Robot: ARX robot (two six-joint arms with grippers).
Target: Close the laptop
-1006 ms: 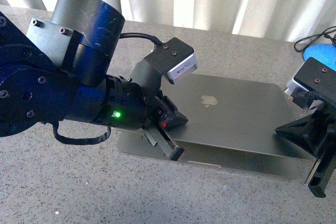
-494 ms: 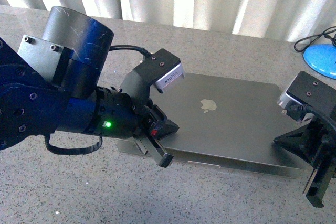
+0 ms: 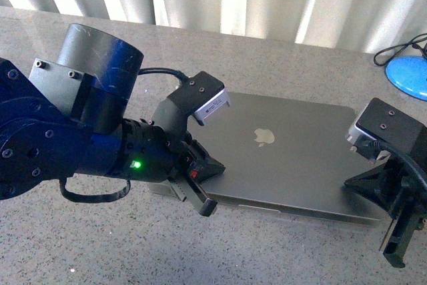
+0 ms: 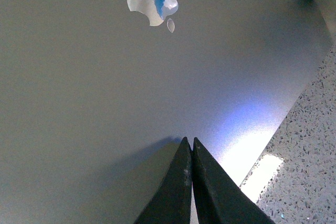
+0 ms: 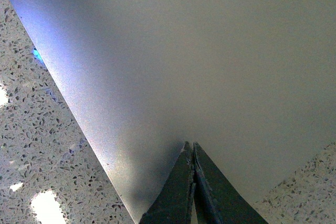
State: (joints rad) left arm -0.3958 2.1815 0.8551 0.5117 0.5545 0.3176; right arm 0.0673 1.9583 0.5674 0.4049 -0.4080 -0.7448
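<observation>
Left hand (image 3: pixel 206 205), right hand (image 3: pixel 395 253) at laptop (image 3: pixel 287 158) edges

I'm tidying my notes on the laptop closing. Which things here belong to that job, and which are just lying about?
Job in hand:
laptop, lid lowered
left pincer and right pincer, both shut, over its lid

Lying about:
blue object, far right
black cable beside it

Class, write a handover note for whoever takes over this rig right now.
Laptop: flat on the table, lid down, logo up.
Left gripper: shut, empty, tips over the lid's near left corner.
Right gripper: shut, empty, by the lid's near right corner.
Done: lid lowered.
Left: confirm the front edge is fully seated, then retract both arms.
</observation>
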